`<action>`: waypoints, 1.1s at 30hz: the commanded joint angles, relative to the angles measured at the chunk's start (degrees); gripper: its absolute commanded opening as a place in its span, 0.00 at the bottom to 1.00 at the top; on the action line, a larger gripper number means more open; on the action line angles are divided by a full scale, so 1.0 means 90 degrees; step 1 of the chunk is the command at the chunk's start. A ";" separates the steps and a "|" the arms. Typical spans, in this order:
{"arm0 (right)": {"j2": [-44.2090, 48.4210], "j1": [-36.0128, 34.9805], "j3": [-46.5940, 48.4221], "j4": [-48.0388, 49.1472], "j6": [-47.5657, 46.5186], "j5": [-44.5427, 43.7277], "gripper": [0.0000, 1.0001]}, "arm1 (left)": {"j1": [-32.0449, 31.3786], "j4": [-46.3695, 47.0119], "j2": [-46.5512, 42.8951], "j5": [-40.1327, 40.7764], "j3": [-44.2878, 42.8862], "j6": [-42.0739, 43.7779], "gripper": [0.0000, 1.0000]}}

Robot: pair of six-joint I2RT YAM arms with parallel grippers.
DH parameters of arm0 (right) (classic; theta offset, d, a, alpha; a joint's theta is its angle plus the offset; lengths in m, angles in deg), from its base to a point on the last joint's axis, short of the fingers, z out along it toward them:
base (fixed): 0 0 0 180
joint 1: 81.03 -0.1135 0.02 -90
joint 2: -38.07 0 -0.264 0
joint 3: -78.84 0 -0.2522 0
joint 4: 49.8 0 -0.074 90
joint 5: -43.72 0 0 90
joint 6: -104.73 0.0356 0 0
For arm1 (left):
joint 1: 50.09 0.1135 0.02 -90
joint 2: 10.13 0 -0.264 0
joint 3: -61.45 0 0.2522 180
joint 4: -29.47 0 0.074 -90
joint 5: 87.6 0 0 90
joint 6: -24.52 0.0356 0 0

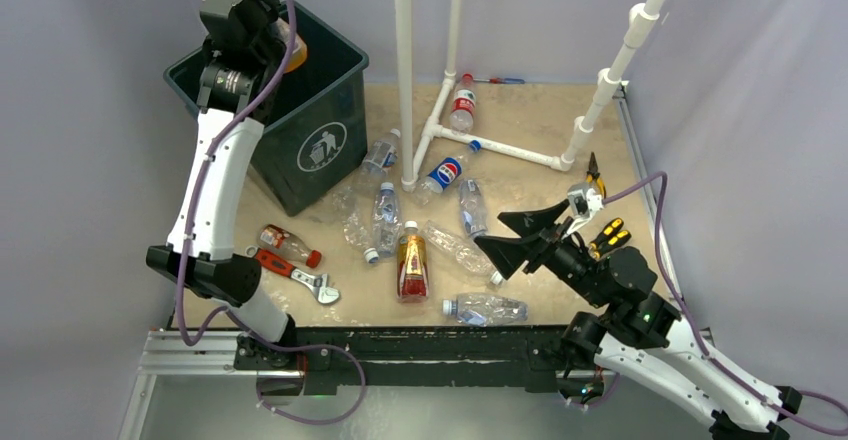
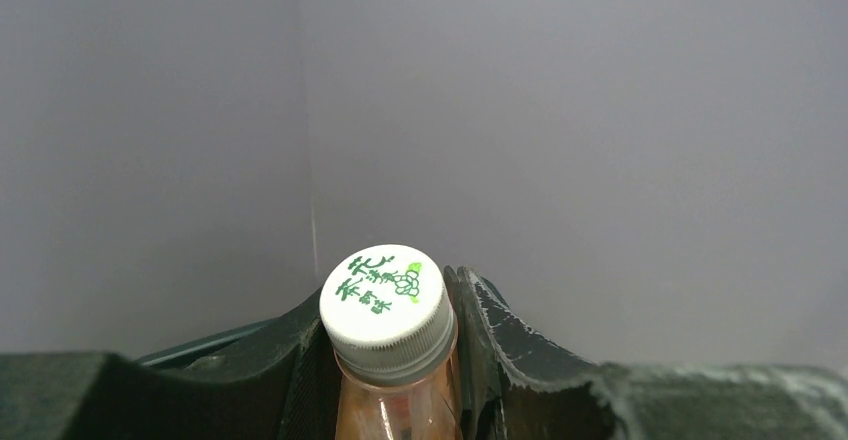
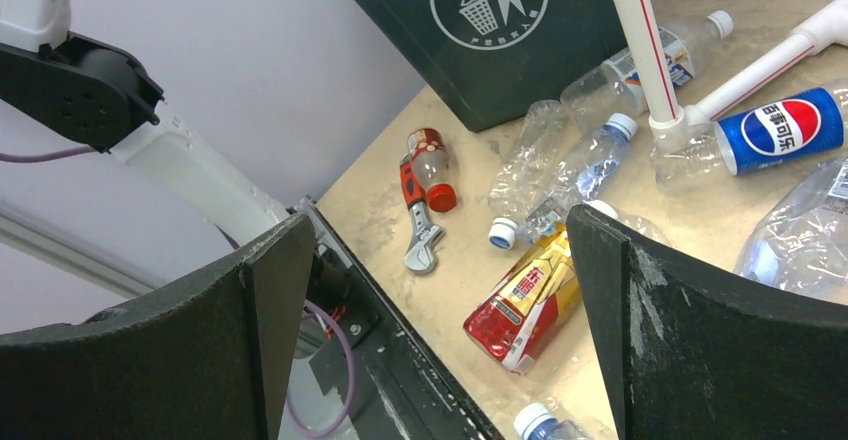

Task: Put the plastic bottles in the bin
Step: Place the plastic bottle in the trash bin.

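Early on: about ten plastic bottles (image 1: 387, 215) lie scattered on the tan desk (image 1: 560, 190), and the inside of the bin can't be seen. The left hand (image 2: 392, 350) is clenched on an amber plastic bottle with a white cap (image 2: 385, 300), held above the dark green square plastic bin (image 1: 300, 130) at far left, not yet dropped. The right hand (image 1: 512, 238) is released and empty, hovering near right. A red-and-gold labelled bottle (image 1: 411, 265) lies left of it, apart.

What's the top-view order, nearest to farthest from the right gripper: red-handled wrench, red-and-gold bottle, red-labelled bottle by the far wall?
From the right gripper:
1. Red-and-gold bottle, just to its left.
2. Red-labelled bottle, at the far wall.
3. Red-handled wrench, far left, near edge.
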 commanded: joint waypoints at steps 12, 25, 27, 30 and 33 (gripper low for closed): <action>-0.0075 -0.0010 0.0030 -0.0106 -0.0307 0.0004 0.99 | 0.1327 0.0304 0.0844 -0.1406 0.0202 -0.2053 0.00; 0.0051 -0.0010 -0.0661 0.0459 -0.0097 0.0077 0.99 | 0.1338 0.2086 0.0809 -0.2615 0.1978 -0.1800 0.00; -0.0003 -0.0011 -0.0584 0.0410 -0.0162 0.0072 0.99 | 0.1333 0.2105 0.0827 -0.2879 0.2064 -0.1891 0.01; 0.0040 -0.0010 -0.0558 0.0332 -0.0191 0.0008 0.99 | 0.1328 0.2060 0.0838 -0.3193 0.2161 -0.1993 0.24; 0.0160 -0.0010 -0.0578 0.0266 -0.0190 -0.0051 0.99 | 0.1328 0.1936 0.0833 -0.3333 0.2179 -0.1955 0.65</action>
